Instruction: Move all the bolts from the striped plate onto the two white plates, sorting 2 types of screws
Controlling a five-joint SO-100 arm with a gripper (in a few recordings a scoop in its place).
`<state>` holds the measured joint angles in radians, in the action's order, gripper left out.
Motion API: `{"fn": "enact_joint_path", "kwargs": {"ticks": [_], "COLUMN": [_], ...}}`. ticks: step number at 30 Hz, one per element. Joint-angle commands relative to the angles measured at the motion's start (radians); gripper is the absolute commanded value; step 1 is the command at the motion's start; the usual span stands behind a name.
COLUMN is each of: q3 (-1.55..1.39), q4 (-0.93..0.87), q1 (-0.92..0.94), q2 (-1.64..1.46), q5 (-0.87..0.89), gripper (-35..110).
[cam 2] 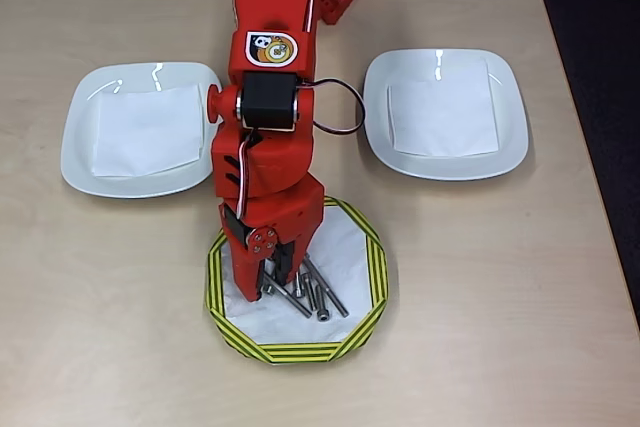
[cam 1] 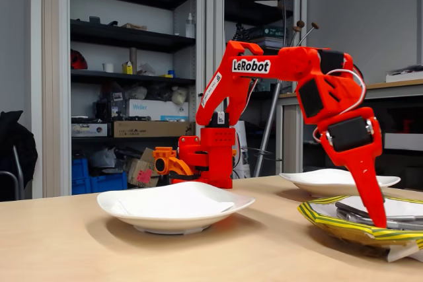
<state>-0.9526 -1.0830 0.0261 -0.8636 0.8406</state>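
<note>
Your bolts (cam 2: 318, 297) all lie heaped in the striped plate (cam 2: 365, 247). Both white plates (cam 2: 85, 137) (cam 2: 510, 112) hold only paper squares. Your gripper (cam 2: 275, 282) reaches into the pile; I cannot tell its grip.

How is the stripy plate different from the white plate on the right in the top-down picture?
The striped plate has a yellow rim with dark stripes; the white plate is plain. The striped plate holds bolts, with the gripper over them; the white plate holds just a paper square. Both have white middles.
</note>
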Motion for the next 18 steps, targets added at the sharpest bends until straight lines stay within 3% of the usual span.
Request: {"fn": "enact_joint_path", "kwargs": {"ticks": [1,18], "q3": [0.14,0.362], "q4": [-0.06,-0.221], "q1": [0.011,-0.003], "q2": [0.043,0.173], "q5": [0.037,0.031], "gripper": [11,0]}}
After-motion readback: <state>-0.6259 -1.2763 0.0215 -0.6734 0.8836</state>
